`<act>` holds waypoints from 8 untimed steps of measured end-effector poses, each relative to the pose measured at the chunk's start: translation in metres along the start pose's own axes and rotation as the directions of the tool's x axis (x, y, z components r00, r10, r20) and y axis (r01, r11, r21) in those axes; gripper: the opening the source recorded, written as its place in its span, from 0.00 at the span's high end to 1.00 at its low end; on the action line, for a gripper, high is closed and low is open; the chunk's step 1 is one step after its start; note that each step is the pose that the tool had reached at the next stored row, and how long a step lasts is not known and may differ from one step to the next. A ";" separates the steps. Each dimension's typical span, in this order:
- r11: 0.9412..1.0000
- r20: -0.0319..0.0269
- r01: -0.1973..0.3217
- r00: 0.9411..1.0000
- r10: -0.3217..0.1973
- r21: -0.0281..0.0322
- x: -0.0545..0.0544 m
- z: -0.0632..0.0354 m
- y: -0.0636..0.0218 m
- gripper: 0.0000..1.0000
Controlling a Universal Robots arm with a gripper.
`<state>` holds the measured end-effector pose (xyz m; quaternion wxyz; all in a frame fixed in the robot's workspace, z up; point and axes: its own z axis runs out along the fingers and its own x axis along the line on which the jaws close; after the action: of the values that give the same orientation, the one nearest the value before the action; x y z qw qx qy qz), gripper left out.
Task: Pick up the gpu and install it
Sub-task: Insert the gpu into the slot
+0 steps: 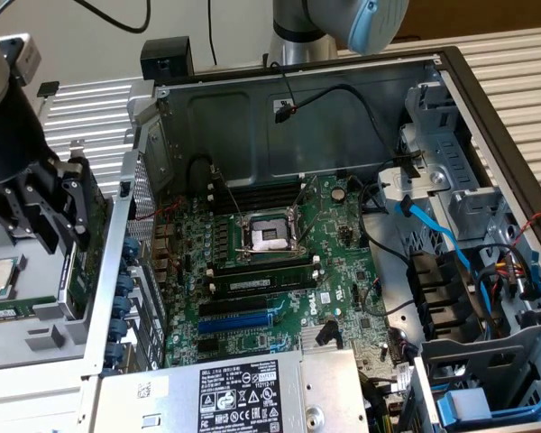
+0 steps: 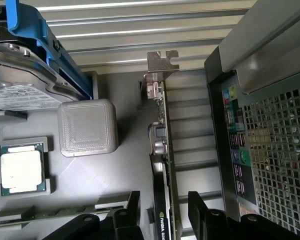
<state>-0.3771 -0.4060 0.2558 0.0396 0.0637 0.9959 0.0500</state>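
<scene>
The gpu (image 2: pixel 163 150) is a thin green card with a silver end bracket. It stands on its edge in a grey tray (image 2: pixel 110 175), just outside the computer case. My gripper (image 2: pixel 165 216) is open and straddles the card's near end. One black finger (image 2: pixel 132 207) is on each side, and a small gap shows between each finger and the card. In the exterior view my gripper (image 1: pixel 54 221) hangs at the exterior view's left, beside the case's perforated rear wall, with the gpu's (image 1: pixel 92 239) green edge showing under it.
The open case holds the large green motherboard (image 1: pixel 343 244) with a blue slot (image 1: pixel 239 317). The case's rear panel (image 2: pixel 270 150) stands close beside the card. On the tray are a processor (image 2: pixel 22 170), a grey block (image 2: pixel 87 127) and a drive in a blue caddy (image 2: pixel 25 75).
</scene>
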 end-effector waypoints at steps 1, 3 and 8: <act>1.000 0.000 -0.001 1.000 0.001 -0.005 0.000 0.0011 -0.0001 0.49; 1.000 0.000 -0.003 1.000 0.003 -0.015 0.000 0.0033 -0.0005 0.49; 1.000 0.004 -0.005 1.000 0.005 -0.025 0.002 0.0089 -0.0021 0.49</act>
<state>-0.3781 -0.4070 0.2466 0.0425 0.0658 0.9950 0.0625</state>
